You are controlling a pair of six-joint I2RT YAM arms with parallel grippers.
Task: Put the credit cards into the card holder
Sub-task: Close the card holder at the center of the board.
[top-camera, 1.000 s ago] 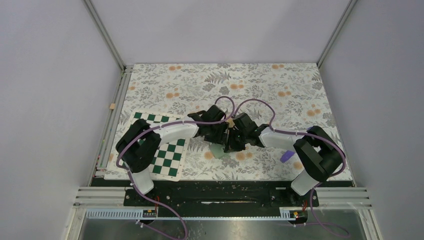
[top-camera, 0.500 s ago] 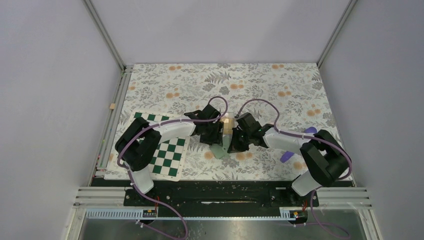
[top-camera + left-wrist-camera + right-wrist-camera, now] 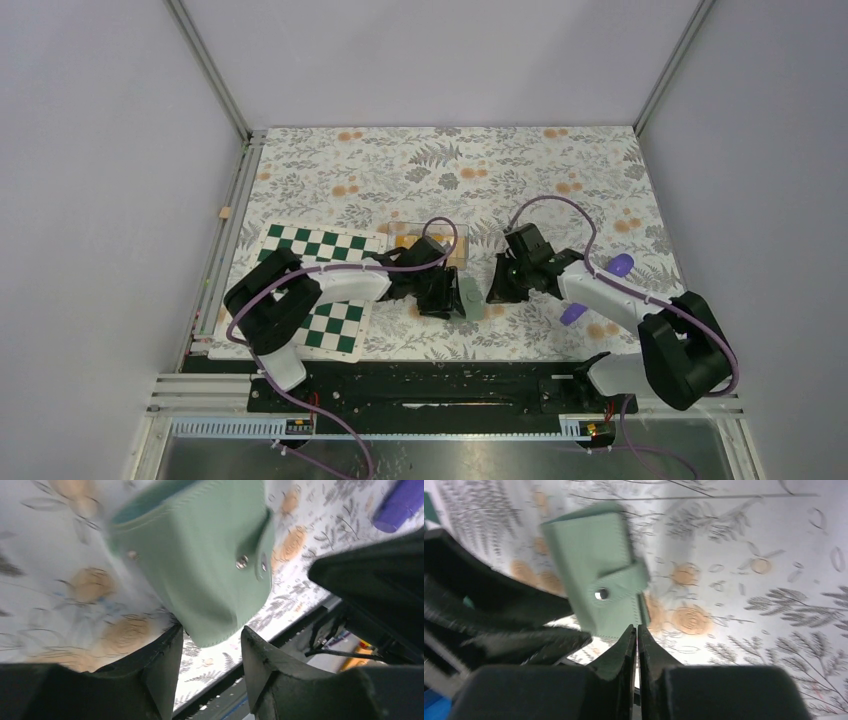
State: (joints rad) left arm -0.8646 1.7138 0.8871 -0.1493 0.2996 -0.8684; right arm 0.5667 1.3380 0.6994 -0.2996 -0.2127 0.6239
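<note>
As the overhead view shows, both arms reach inward over the flowered table (image 3: 400,170), and their wrists are near each other at its middle.

Left gripper (image 3: 209,650): jaws about half open. The holder (image 3: 200,565), a green pouch, has its lower end lodged between the two fingers. Both fingers lie against its sides, so it reads as a grip. The wrist picture is blurred, so the contact is not sharp. The holder is tilted, and its strap with a metal stud faces the right arm.

Right gripper (image 3: 636,645): fingers all but together with only a thin slit between them, and nothing is held. It stands just right of the holder and apart from it.

Cards (image 3: 457,250): orange-yellow, in a clear tray on the table just beyond the left gripper, near the holder's far end. A count is not possible from above. Whether any card sits inside the holder cannot be told.

Other items: the board (image 3: 330,315) lies under the left arm. A purple piece (image 3: 572,313) lies beside the right forearm.
</note>
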